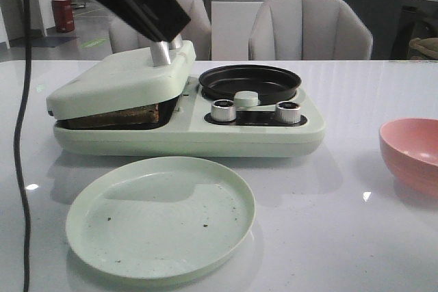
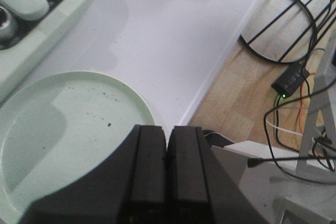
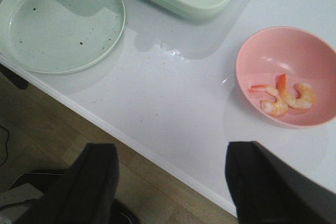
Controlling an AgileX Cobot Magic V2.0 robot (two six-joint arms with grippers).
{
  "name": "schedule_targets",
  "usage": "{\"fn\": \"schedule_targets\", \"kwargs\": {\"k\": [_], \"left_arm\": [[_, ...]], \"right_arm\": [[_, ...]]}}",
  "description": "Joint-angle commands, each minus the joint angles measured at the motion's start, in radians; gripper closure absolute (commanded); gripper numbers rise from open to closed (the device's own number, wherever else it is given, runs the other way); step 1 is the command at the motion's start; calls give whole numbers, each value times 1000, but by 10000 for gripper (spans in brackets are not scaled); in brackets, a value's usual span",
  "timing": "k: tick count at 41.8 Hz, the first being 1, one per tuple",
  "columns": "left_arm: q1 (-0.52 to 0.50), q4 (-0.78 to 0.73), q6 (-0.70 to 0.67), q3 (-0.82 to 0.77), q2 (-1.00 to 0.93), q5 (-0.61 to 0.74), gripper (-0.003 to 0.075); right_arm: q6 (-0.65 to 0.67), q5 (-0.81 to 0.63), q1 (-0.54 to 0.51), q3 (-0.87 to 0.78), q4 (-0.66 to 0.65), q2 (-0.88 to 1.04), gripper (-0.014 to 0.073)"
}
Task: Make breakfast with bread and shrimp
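Observation:
The bread (image 1: 116,115) lies in the pale green breakfast maker (image 1: 191,135), only its brown edge showing under the half-lowered lid (image 1: 116,80). Shrimp (image 3: 286,98) lie in a pink bowl (image 3: 294,51); the bowl (image 1: 410,152) stands at the table's right. My left gripper (image 2: 167,129) is shut on the lid's silver handle, beyond an empty green plate (image 2: 52,129). In the front view it is the black wedge (image 1: 161,22) at the upper left. My right gripper (image 3: 173,153) is open and empty at the table's front edge, short of the bowl.
A black round pan (image 1: 250,81) and two silver knobs (image 1: 223,110) sit on the maker's right half. The green plate (image 1: 161,217) lies in front of it. A black cable (image 1: 20,169) hangs at the left. Chairs stand behind the table.

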State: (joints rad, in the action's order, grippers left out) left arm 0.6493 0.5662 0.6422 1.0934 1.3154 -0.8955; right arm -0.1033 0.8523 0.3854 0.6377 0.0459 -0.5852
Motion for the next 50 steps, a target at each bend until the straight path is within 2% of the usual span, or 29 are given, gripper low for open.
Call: {"fn": "schedule_targets", "kwargs": {"k": [1,4,12,18,26,30,37,45,50], "left_arm": [[30,-8,-17,-25,-81,66,619],[32,-63,-97,-62,-125,102,619],[32,-343,-371,-118,-205,146,619],[32,-356,-376,-118,-215,153,619],[32,-356,-376,-118,-213,153,619],[32,-356,-376,-118,-213,153,619],[32,-356,-376,-118,-213,153,619],[32,-354,-376,-118,-213,142,619],[32,-354,-376,-118,-213,147,619]], "right_arm": [[-1,-59,-5,27,-2,1,54],[-1,-62,-5,27,4,1,54],[-1,-75,-5,27,35,1,54],[-1,-116,-5,27,57,0,54],[52,-142,-49,68,-1,-80,54],[79,-86,-114,120,-46,-169,54],[79,9,-267,218,-46,-344,54],[78,4,-443,291,-46,-540,54],[78,-17,-514,331,-46,-653,54]]}}
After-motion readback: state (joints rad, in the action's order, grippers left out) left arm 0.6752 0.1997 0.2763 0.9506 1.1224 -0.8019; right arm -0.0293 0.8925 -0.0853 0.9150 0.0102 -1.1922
